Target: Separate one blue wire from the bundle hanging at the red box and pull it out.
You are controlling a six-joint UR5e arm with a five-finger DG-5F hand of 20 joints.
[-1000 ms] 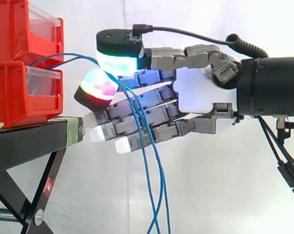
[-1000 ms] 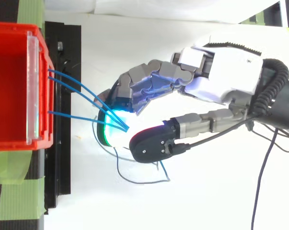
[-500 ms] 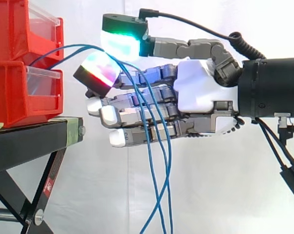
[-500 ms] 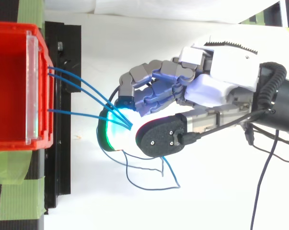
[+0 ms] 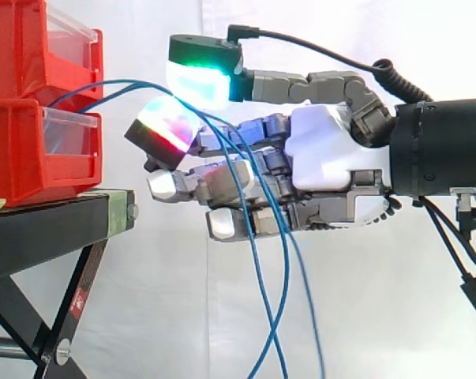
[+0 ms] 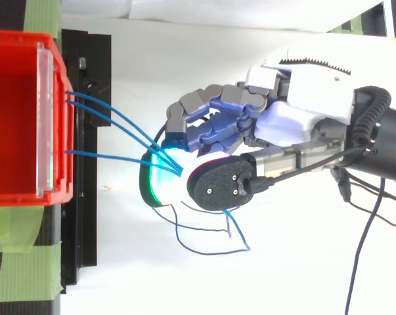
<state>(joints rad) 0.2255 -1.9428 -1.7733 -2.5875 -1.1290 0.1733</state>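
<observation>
Three blue wires [image 6: 112,157] run from the front of the red bin [image 6: 14,118] and meet at one spot between the glowing pads. My hand [image 5: 332,158] is just right of the stacked red bins [image 5: 16,150], at the height of the lower bin's clear front. The thumb is on top and the fingers are curled below. The thumb's green pad and a multicoloured fingertip [image 5: 165,130] pinch the wires where they arch over [image 5: 119,81]. Past the pinch the wires cross the fingers and hang down in loose loops. The hand [image 6: 303,98] hides the exact contact point.
The bins rest on a black stand [image 5: 48,229] with slanted legs. Green tape [image 6: 27,262] marks the stand beside the bin. A white curtain hangs behind, and the wires' free ends lie curled on the white surface [image 6: 204,243] under the hand.
The thumb has risen and the lower fingers have curled in. The hand has drawn slightly right, away from the bins, and the hanging wire loops have swung right with it.
</observation>
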